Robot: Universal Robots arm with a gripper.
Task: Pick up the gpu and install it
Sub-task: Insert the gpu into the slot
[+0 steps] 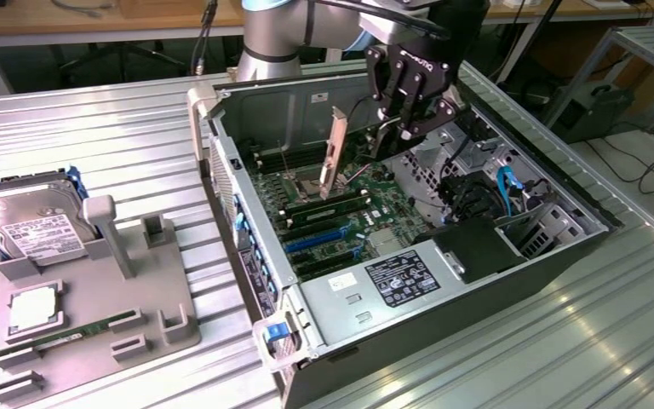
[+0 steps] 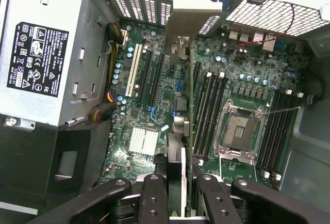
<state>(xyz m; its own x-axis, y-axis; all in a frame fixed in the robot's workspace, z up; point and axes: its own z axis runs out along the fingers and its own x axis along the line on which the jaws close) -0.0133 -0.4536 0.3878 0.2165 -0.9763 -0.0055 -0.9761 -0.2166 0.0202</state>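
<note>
Exterior view: gripper (image 1: 401, 128) hangs inside the open pc case (image 1: 554, 247), fingers pinched partway shut on the gpu (image 1: 344, 162). Card is held on edge above the motherboard (image 1: 339, 213), its silver bracket (image 1: 332, 153) standing at about 9 o'clock from the fingertips, not seated yet. Looks light, thin and stiff; likely fragile at the components and contact edge, so a hold on the bare board edge is my call, not on chips. Room is tight: case walls on all sides, blue cables (image 1: 507, 192) at 3 o'clock of the gripper, power supply (image 1: 390, 277) at 6 o'clock. Hard drive (image 1: 34, 223) sits well apart at 9 o'clock on the grey fixture (image 1: 100, 315).

Wrist view: fingers (image 2: 154, 198) clamp the gpu (image 2: 178, 131), seen edge-on over the expansion slots (image 2: 149, 79). CPU socket (image 2: 240, 131) lies at 3 o'clock of the card, memory slots (image 2: 209, 110) just beside it. Little sideways clearance, I judge.
</note>
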